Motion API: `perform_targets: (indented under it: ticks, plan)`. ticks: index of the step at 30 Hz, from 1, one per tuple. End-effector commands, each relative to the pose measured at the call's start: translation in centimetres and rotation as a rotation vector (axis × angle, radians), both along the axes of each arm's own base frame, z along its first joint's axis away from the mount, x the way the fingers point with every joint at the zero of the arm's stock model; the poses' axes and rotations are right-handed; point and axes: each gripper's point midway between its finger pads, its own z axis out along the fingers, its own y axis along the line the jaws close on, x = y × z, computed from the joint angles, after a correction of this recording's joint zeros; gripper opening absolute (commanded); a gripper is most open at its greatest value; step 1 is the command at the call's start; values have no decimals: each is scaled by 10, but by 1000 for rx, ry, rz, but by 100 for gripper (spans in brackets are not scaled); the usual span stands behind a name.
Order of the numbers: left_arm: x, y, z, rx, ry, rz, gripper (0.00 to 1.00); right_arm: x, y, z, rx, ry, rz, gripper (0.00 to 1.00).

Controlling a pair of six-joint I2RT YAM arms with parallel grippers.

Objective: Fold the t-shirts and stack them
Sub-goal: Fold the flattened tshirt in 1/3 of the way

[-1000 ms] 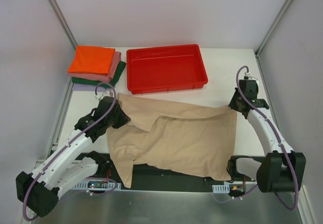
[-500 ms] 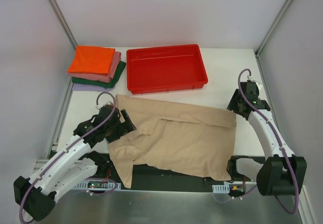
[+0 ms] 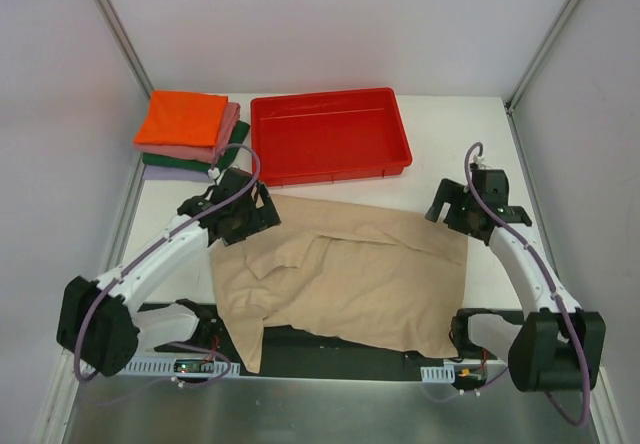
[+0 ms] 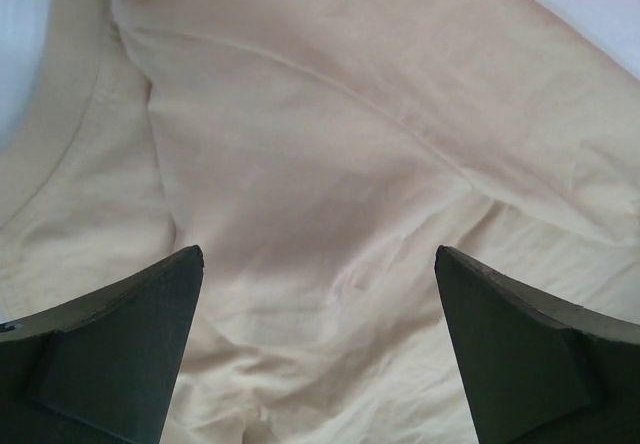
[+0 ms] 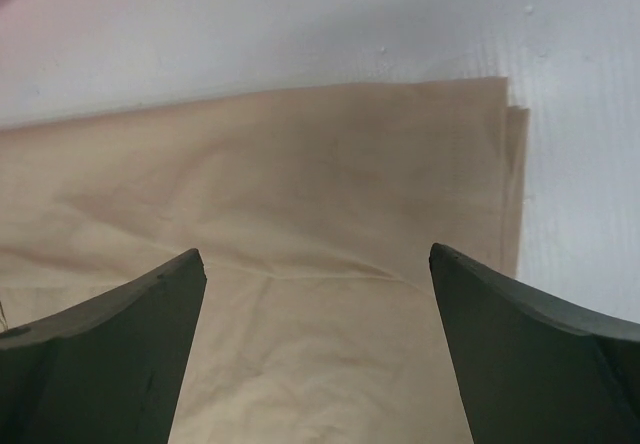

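Beige shirt [image 3: 370, 284] lies spread but rumpled across the middle of the worktop [image 3: 440, 154], near hem drooping over the near edge, a loose flap bunched on its left half. Left pincer [image 4: 318, 254] is released, fingers wide, hovering over the far-left part of the cloth beside a curved seam, nothing gripped. Right pincer [image 5: 315, 254] is also released, poised over the far-right corner where two layers show at the edge, nothing between its fingers. Folded pile sits at the far-left corner: orange shirt [image 3: 182, 117] on top, then pink shirt [image 3: 195, 151], dark green shirt [image 3: 238, 140], lavender shirt [image 3: 165, 174] at the bottom. Red tray [image 3: 330, 172] is just beyond the beige shirt; touching or not, can't tell. Step in hand looks like grabbing the two far corners to flatten or fold. To do it well, both pincers should drop straight down and pinch at the very edge. The right one should catch both layers, and the left should take the outer edge, not mid-panel, or the cloth just tents. Lift together, keep it taut, and smooth the left bunching before folding. The overhanging hem may drag the shirt off the near edge.
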Motion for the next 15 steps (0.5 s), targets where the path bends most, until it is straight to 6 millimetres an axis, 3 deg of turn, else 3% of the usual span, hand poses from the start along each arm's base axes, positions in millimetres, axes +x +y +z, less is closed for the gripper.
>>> perform_targets:
  ticks: [1, 8, 15]
  plan:
    - [39, -20, -13, -121, -30, -79, 99, 3, 20, -30, 101, 94, 59, 96]
    - [54, -15, -69, -174, 159, -40, 99, 24, 11, -70, 55, 208, 13, 97]
    - [76, 4, -96, -157, 233, 25, 99, 56, -12, -92, -11, 306, -51, 98]
